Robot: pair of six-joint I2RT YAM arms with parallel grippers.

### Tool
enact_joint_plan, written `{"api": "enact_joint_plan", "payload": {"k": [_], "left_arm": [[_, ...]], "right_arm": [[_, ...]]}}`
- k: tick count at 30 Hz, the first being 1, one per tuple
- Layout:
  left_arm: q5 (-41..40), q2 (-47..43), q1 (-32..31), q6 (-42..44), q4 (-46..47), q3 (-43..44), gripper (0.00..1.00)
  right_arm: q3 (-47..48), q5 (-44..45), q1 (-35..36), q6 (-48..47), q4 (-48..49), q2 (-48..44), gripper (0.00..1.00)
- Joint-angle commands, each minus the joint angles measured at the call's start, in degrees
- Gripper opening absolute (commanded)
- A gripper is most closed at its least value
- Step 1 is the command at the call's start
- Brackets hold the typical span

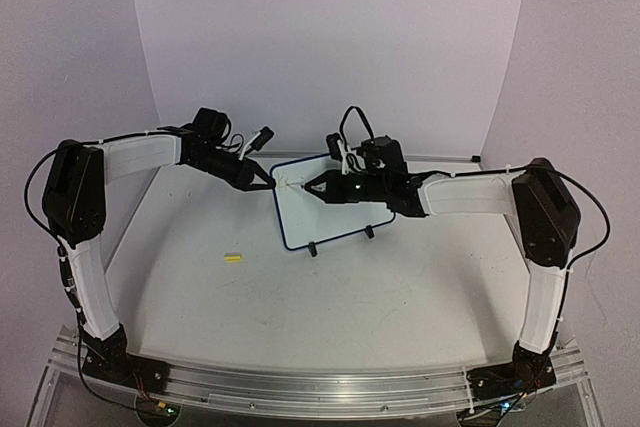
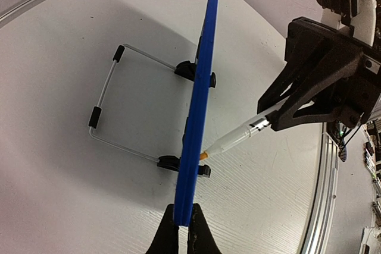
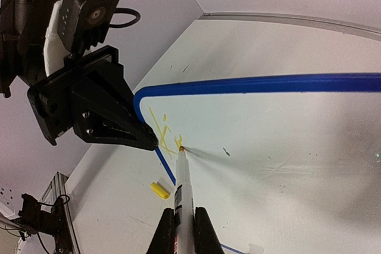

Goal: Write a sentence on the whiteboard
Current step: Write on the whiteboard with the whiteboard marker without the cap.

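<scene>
The whiteboard (image 1: 335, 209) stands tilted on its wire stand (image 2: 106, 96) at mid-table, white with a dark blue rim. My left gripper (image 2: 183, 223) is shut on the board's left edge (image 2: 200, 81), one jaw on each face. My right gripper (image 3: 184, 230) is shut on a white marker (image 3: 183, 182). The marker's orange tip touches the board face (image 3: 274, 129) near its upper left corner. A few yellow strokes of the sentence (image 3: 161, 128) lie just left of the tip. In the top view the two grippers meet at that corner, left (image 1: 272, 185) and right (image 1: 312, 187).
A yellow marker cap (image 1: 233, 258) lies on the table left of the board, also in the right wrist view as the cap (image 3: 159, 190). Two black clip feet (image 1: 313, 249) hold the board's lower edge. A metal rail (image 1: 300, 382) runs along the near edge.
</scene>
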Motion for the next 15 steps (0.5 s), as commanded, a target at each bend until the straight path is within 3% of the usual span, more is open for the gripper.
{"api": "enact_joint_plan", "payload": {"k": [1,15], "left_arm": [[-1.43,-0.97,-1.45,1.69,-2.74,0.97,0.00],[-1.43,-1.01,-1.52,1.65,-2.84,0.96,0.00]], "right_arm": [[-1.73,2.77,-0.14,-0.48,-0.41,-0.92,0.00],[-1.47,3.14,-0.12,0.21,2.93,-2.72,0.00]]}}
